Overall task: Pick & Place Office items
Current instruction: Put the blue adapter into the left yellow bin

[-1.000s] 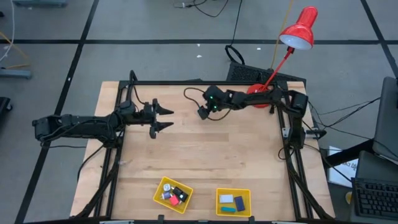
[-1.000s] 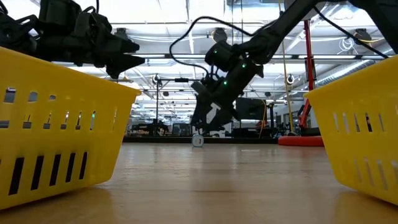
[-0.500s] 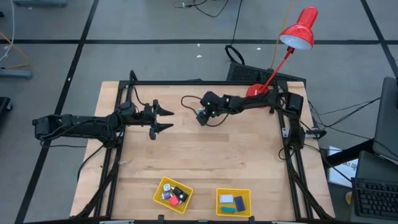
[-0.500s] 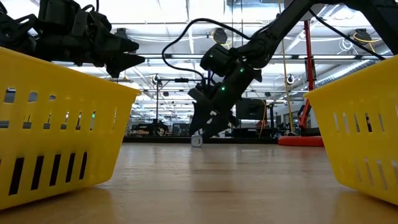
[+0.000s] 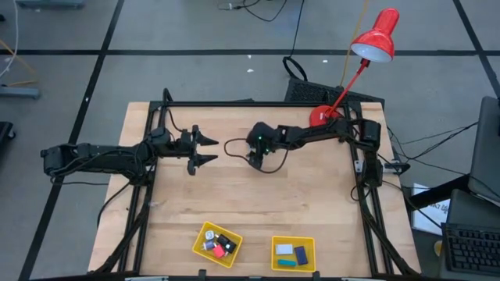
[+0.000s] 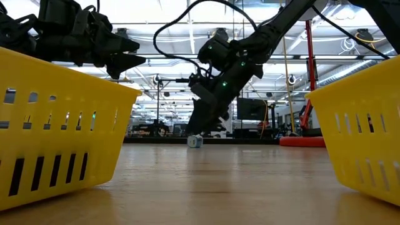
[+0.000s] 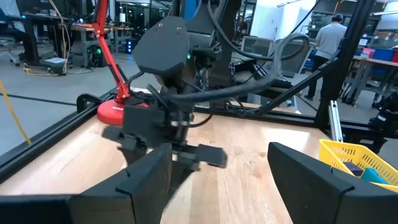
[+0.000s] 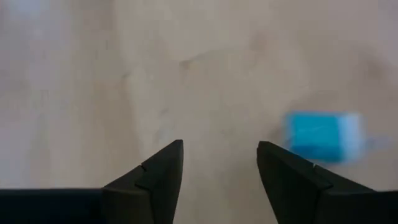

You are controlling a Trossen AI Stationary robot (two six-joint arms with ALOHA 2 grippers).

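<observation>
While your left gripper [image 5: 209, 149] hangs above the bare wood at about nine o'clock from the table's centre, its two pointed fingers stand spread apart with nothing between them; in the low view it [image 6: 128, 55] rides high over the near yellow tray [image 6: 56, 119]. Moving toward the table's near edge, your right gripper [image 5: 254, 160] sits close to the table's centre, toward twelve o'clock, tilted down at the wooden table [image 5: 312, 195]. Its jaws are parted and empty: the right wrist view shows bare wood between the two dark fingers [image 8: 158, 168]. Just beside that gripper lies the small light blue item [image 8: 322, 136], a little block with a blue face and a paler, whitish edge, resting flat on the wood and outside the fingers' gap, not touched by either one. You can see it from the table-top camera too [image 6: 195, 142], a tiny blue-and-white cube standing on the table directly beneath the lowered gripper [image 6: 203, 125]. At six o'clock, along the table's near edge, the left yellow tray [image 5: 200, 235] holds black, pink-red and white-silver pieces, and the right yellow tray [image 5: 275, 253] at five o'clock holds light blue, dark and teal ones. At one o'clock stands the red desk lamp [image 5: 376, 37].
</observation>
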